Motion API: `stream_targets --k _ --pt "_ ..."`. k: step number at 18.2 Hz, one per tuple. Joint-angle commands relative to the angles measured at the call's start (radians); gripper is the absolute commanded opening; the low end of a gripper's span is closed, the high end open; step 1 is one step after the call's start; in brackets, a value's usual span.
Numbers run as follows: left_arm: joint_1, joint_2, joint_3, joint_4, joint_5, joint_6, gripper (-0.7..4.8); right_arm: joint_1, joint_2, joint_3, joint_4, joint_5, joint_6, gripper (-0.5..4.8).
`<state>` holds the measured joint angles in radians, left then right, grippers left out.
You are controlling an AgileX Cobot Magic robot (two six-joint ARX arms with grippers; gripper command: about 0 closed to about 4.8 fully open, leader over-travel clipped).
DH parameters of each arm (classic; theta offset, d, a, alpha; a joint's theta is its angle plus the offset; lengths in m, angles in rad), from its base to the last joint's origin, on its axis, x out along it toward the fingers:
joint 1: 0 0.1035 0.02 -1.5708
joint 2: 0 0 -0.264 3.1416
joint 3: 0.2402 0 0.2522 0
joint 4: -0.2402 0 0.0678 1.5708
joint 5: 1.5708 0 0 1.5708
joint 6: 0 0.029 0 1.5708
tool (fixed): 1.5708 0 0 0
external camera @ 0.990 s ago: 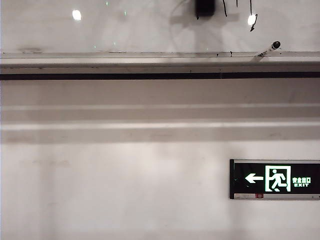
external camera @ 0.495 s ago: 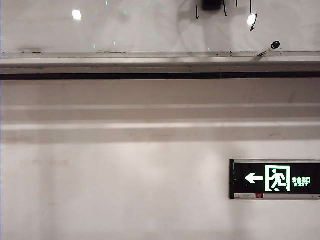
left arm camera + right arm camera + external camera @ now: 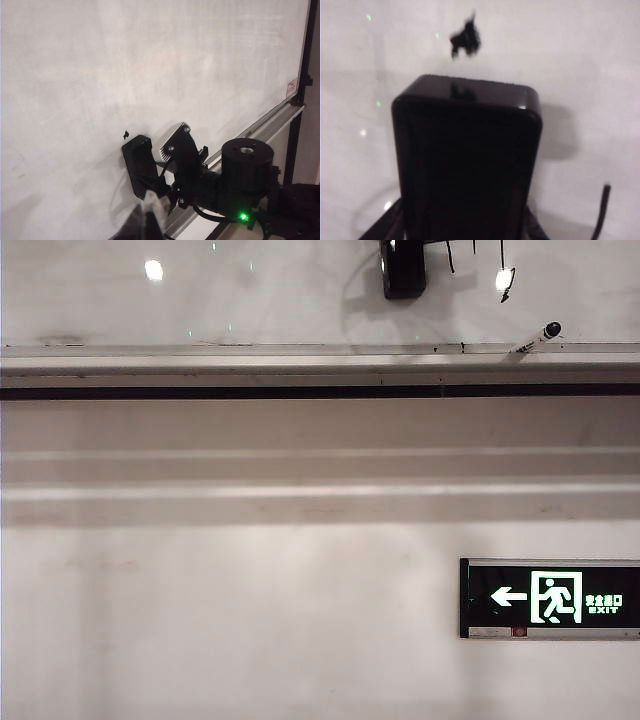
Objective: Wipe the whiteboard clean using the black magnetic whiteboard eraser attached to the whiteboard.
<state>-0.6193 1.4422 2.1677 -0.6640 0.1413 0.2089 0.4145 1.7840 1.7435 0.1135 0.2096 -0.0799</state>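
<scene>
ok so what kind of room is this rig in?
Likely a classroom or meeting room: a wall-mounted whiteboard with a marker on its tray rail, and a lit exit sign low on the wall.

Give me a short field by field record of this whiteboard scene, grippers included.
eraser: black block flat against the whiteboard, held from below by the right gripper
right gripper: shut on the eraser
left gripper: only fingertips in view; shut
marks: black smudge just beyond the eraser, thin strokes nearby
marker: lying on the tray rail
exit sign: on the wall below
</scene>
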Motion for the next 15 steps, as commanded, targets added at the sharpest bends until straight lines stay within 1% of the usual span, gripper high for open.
stream_targets --k 1,3,4,7,9,11,15 --pt "-0.001 -0.004 0.002 0.008 0.006 -0.004 -0.06 0.006 -0.004 0.003 0.086 0.076 -0.014 1.66" --pt "-0.001 -0.004 0.002 0.008 0.006 -0.004 -0.06 0.008 -0.004 0.003 0.151 0.113 -0.069 1.66" --pt "-0.001 -0.004 0.002 0.008 0.006 -0.004 -0.06 0.01 -0.004 0.003 0.186 0.114 -0.093 1.66" --pt "-0.001 -0.004 0.002 0.008 0.006 -0.004 -0.06 0.012 -0.002 0.011 0.251 0.136 -0.124 1.66" --pt "-0.001 -0.004 0.002 0.008 0.006 -0.004 -0.06 0.011 -0.001 0.015 0.275 0.16 -0.143 1.66" --pt "-0.001 -0.004 0.002 0.009 0.006 -0.003 -0.06 0.011 -0.001 0.015 0.309 0.185 -0.195 1.66" --pt "-0.001 -0.004 0.002 0.009 0.006 -0.004 -0.06 0.011 0.0 0.017 0.303 0.172 -0.209 1.65"
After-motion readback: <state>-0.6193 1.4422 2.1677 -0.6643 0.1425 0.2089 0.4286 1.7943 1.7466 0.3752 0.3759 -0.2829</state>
